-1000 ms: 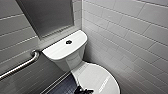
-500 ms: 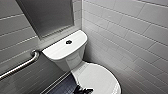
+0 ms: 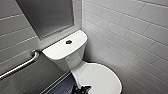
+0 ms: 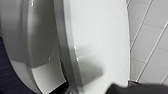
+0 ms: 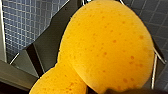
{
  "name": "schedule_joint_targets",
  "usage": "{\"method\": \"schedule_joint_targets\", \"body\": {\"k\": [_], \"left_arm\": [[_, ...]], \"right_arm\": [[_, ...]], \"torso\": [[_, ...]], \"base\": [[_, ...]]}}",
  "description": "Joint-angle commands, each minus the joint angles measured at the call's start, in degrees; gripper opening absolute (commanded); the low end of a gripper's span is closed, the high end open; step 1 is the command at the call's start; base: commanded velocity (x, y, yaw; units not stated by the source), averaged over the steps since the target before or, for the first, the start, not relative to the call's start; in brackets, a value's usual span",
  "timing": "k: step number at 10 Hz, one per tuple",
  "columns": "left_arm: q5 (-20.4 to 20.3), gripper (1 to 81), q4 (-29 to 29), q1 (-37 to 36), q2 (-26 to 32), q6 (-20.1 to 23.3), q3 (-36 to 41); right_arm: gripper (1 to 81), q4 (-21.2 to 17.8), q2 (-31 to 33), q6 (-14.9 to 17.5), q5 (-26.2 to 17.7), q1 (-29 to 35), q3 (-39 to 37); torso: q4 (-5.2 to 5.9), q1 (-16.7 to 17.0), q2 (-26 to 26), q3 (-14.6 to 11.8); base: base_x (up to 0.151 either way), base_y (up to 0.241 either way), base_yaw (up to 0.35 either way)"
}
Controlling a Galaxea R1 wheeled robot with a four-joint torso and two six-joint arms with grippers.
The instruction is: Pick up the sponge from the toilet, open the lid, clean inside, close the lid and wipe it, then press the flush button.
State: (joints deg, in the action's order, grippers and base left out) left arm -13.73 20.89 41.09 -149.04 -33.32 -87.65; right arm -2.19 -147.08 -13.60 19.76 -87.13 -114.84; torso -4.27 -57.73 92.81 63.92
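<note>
Small orange rounded sponge (image 5: 105, 47) pinched at waist in R hand (image 5: 73, 72), held up w/ dark tiled floor (image 5: 22, 22) behind it. White ceramic toilet (image 3: 72, 57) in corner of white-tiled walls. Glossy white oval lid (image 3: 100, 77) down over bowl. Small dark round flush button (image 3: 68, 42) at centre of tank cover. L hand (image 4: 125, 88) close by lid edge; wide or narrow, can't tell. Metal grab bar (image 3: 20, 66) on wall beside tank.

R jaws pinch sponge (image 5: 105, 47): pinch point hidden, sponge's ends cut by frame edge. L gripper (image 3: 82, 89): blurred dark tip, rest cut off, jaw state unclear. Beside L jaws, lid (image 3: 100, 77): front rim cut off.
</note>
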Motion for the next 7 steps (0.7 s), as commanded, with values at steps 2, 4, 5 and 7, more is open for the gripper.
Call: {"method": "schedule_joint_targets", "body": {"k": [2, 4, 5, 7], "left_arm": [[-7.63, 81.1, -3.22, -11.95, -0.22, -2.97, 8.01], [-10.27, 81.1, -4.55, -12.92, 1.90, -5.44, 10.83], [-10.61, 81.1, -5.59, -13.18, 2.86, -7.28, 11.79], [-13.16, 81.1, -8.49, -13.36, 4.35, -10.87, 12.76]], "right_arm": [[1.0, 0.35, 1.59, -0.37, -3.68, -0.73, 0.32], [1.0, 0.35, 1.59, -1.16, -3.59, -0.73, 0.32], [1.0, 0.35, 1.59, -1.16, -3.41, -0.73, 0.32], [1.0, 0.35, 1.59, -1.16, -3.41, -0.73, 0.32]], "torso": [[0.00, 0.00, 0.00, 0.00], [0.00, 0.00, 0.00, 0.00], [0.00, 0.00, 0.00, 0.02], [0.00, 0.00, 0.00, 0.02]], "base": [[0.000, 0.000, 0.000], [0.000, 0.000, 0.000], [0.000, 0.000, 0.000], [0.000, 0.000, 0.000]]}}
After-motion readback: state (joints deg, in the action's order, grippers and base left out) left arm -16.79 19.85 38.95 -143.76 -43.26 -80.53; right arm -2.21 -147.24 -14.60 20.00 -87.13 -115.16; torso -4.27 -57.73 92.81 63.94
